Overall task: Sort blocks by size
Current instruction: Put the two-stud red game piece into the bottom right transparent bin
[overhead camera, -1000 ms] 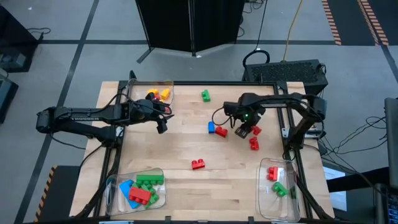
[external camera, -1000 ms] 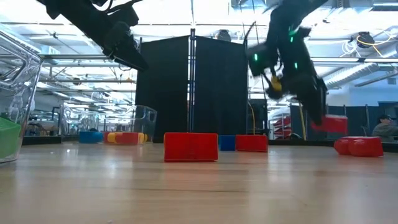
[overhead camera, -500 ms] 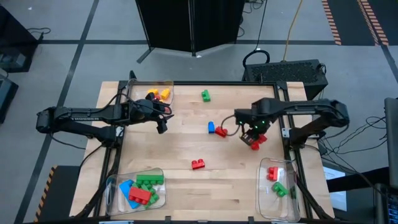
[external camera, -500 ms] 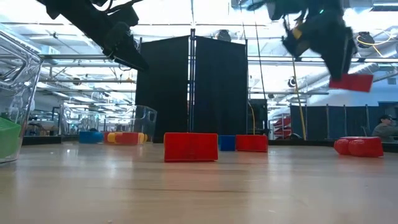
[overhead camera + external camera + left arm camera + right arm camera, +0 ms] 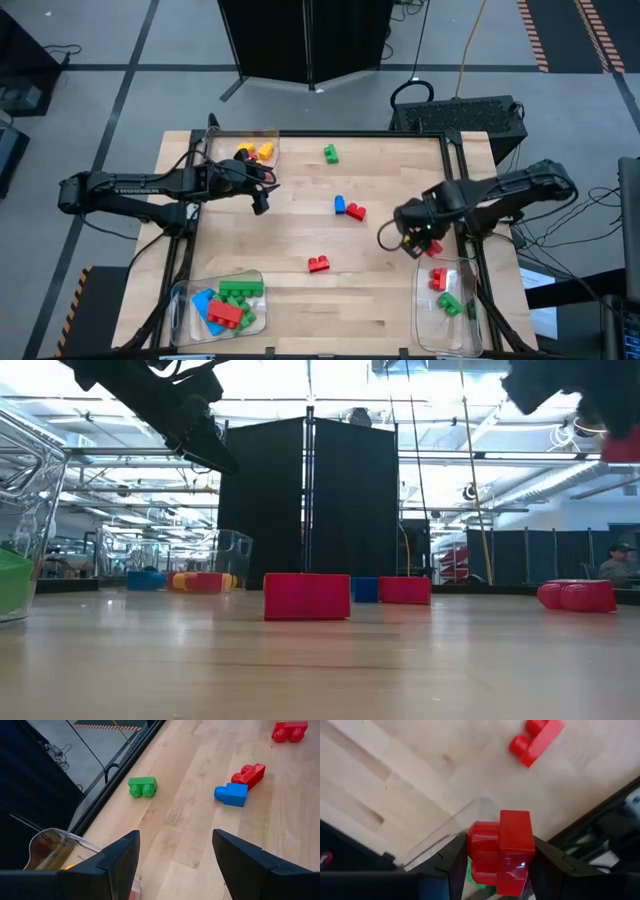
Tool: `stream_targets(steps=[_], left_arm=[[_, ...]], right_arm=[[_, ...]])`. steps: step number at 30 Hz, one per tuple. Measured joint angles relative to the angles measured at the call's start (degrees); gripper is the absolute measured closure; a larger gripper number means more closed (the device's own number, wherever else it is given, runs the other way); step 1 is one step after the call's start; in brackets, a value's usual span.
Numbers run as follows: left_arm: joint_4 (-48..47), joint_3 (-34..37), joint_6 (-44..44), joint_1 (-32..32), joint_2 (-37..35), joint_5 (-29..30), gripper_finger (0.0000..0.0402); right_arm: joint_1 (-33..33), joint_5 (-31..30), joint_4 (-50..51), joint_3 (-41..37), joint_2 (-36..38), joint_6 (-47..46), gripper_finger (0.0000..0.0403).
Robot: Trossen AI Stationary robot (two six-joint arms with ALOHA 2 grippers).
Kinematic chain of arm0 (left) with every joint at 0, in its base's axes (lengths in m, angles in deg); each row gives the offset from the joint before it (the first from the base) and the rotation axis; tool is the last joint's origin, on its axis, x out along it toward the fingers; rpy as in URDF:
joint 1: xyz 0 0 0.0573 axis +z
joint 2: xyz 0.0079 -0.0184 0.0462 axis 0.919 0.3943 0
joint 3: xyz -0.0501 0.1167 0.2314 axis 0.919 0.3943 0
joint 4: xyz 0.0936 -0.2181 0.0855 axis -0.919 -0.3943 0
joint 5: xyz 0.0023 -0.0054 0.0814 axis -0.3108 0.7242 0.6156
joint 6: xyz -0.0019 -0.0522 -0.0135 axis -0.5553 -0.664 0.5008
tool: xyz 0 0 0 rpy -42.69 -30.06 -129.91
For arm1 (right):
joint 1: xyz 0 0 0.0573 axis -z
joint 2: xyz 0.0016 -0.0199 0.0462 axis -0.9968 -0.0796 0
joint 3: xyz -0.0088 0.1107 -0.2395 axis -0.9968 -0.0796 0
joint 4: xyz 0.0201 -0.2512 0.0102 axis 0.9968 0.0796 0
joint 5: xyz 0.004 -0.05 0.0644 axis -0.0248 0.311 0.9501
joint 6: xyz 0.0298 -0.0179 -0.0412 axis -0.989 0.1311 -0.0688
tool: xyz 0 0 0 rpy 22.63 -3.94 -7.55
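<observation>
My right gripper (image 5: 425, 242) hangs over the far rim of the near-right clear tray (image 5: 420, 300), shut on a small red block (image 5: 501, 849), which also shows at the low view's right edge (image 5: 622, 448). Red and green blocks (image 5: 440, 290) lie in that tray. Another red block (image 5: 536, 740) lies on the wood just beyond it. Loose on the table are a green block (image 5: 330, 153), a blue block (image 5: 340, 204) touching a red one (image 5: 356, 212), and a red block (image 5: 319, 264). My left gripper (image 5: 175, 865) waits open above the far left. My right gripper pinches the red block by two opposite sides (image 5: 470, 851) between its two fingers (image 5: 549, 862). The fingers come from above, pointing down. The block is lifted clear of the table, over the tray's rim, with its studs facing sideways.
A clear tray (image 5: 262, 140) at the far left holds orange and yellow blocks. Another tray (image 5: 190, 300) at the near left holds long green, blue and red blocks. Bare wood lies in the table's middle and near edge. A dark frame runs along the table's edges.
My right gripper has risen and swung toward the table's near right corner, turning about as it went, with the red block shut between its fingers. The block has gone from just above the table's right middle to above the near-right tray's rim.
</observation>
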Motion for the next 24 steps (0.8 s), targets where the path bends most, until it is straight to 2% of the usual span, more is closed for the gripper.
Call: stream_targets(steps=[10, 16, 24], left_arm=[[0.0, 0.0, 0.0, 0.0, 0.0, 0.0, 0.0151], [-0.6, 0.0, -0.1, 0.0, 0.0, 0.0, 0.0151], [-0.5, 0.0, -0.2, 0.0, 0.0, 0.0, 0.0151]], right_arm=[[-12.9, 2.2, -4.4, 0.0, 0.0, -14.6, 0.0244], [-20.3, -2.4, -7.9, 0.0, -0.5, -23.3, 0.0245], [-28.1, -2.9, -10.8, -0.1, -4.6, -31.5, 0.0242]])
